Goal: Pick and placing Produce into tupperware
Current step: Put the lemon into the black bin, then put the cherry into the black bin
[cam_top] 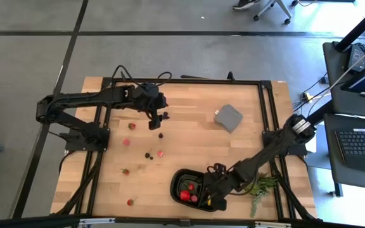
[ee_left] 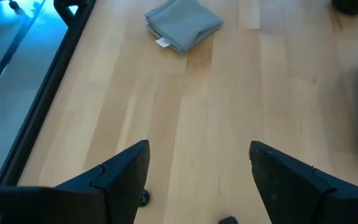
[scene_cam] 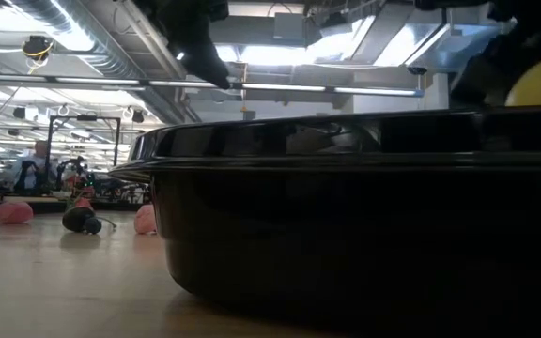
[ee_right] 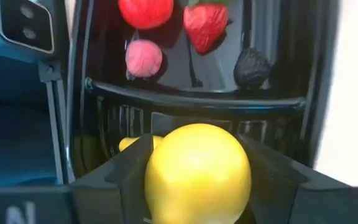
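Right end effector (ee_right: 197, 180) is over the near-right end of the black tray (cam_top: 177, 179), which sits at the near edge of the worktop (cam_top: 189, 136), right of centre. Its fingers are clamped on a yellow lemon (ee_right: 197, 171), one on each side, with the lemon above a tray compartment; whether it touches the tray floor cannot be told. A second yellow piece (ee_right: 129, 143) shows just behind the held lemon in the same compartment. Past the divider, the next compartment holds a red round fruit (ee_right: 145, 11), a strawberry (ee_right: 205, 25), a pink ball (ee_right: 143, 58) and a dark berry (ee_right: 252, 67). In the low view the tray wall fills most of the frame, and the lemon's top shows above the rim at the right. Left end effector (cam_top: 155, 120) hangs above the worktop toward the far left, fingers spread apart and holding nothing; two small dark berries (cam_top: 162, 134) lie just beside it. Loose produce lies on the bare wood between the left arm and the tray: reddish bits (cam_top: 160, 153) and dark bits (cam_top: 148, 154), some of them close together. A grey folded cloth (cam_top: 229, 117) lies toward the far right. A green leafy sprig (cam_top: 258, 188) lies just right of the tray.
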{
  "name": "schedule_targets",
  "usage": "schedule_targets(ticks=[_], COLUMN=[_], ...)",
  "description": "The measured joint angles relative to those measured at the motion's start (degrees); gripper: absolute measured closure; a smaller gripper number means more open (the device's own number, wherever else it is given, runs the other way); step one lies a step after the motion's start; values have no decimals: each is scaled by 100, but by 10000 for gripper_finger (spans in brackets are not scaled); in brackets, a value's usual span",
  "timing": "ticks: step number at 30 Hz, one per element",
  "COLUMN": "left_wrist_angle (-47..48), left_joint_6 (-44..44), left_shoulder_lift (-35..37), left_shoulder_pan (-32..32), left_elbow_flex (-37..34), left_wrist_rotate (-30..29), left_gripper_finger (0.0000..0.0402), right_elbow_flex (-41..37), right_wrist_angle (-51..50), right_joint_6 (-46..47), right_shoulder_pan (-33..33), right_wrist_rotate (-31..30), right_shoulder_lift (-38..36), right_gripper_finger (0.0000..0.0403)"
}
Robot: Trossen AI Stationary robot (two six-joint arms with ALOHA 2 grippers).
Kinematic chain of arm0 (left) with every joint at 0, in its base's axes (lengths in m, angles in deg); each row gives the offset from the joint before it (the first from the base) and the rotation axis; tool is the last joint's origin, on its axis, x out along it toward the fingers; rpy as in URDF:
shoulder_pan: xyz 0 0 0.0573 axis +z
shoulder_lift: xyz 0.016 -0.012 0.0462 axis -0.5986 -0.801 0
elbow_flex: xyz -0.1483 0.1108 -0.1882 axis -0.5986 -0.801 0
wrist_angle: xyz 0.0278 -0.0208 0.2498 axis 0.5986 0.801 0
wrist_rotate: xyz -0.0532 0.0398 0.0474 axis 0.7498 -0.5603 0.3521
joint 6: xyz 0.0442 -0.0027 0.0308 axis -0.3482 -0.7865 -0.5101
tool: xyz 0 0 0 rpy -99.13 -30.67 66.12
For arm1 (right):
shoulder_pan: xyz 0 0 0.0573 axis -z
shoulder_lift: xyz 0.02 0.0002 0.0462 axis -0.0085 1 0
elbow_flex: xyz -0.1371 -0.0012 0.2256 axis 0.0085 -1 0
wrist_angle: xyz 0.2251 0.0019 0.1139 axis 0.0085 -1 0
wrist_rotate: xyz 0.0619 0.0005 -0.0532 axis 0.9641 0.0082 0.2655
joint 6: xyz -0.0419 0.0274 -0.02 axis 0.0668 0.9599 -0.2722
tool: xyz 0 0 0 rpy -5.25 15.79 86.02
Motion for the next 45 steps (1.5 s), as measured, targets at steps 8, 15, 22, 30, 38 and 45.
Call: schedule_targets(ticks=[8,15,22,30,38,45], left_wrist_angle=[68,76,103,392,572,572], left_joint_6=[-17,-124,-49,209,313,282], left_shoulder_lift=[0,0,0,0,0,0], left_shoulder_pan=[0,0,-11,-134,-138,-138], left_elbow_flex=[0,0,0,0,0,0], left_wrist_rotate=[-2,-4,-7,-225,-960,-999], left_gripper_finger=[136,137,137,137,137,137], right_elbow_flex=[4,7,414,1511,1170,-97], right_wrist_angle=[-14,-11,-530,-2111,-2310,-1442], right_joint_6=[625,534,-82,-1823,-3175,-4193], right_shoulder_pan=[2,64,511,1030,2075,3396], right_wrist_rotate=[492,544,807,-46,-983,-1022], right_shoulder_lift=[96,96,-1,-492,-1276,-1880], right_gripper_finger=[121,12,26,27,26,26])
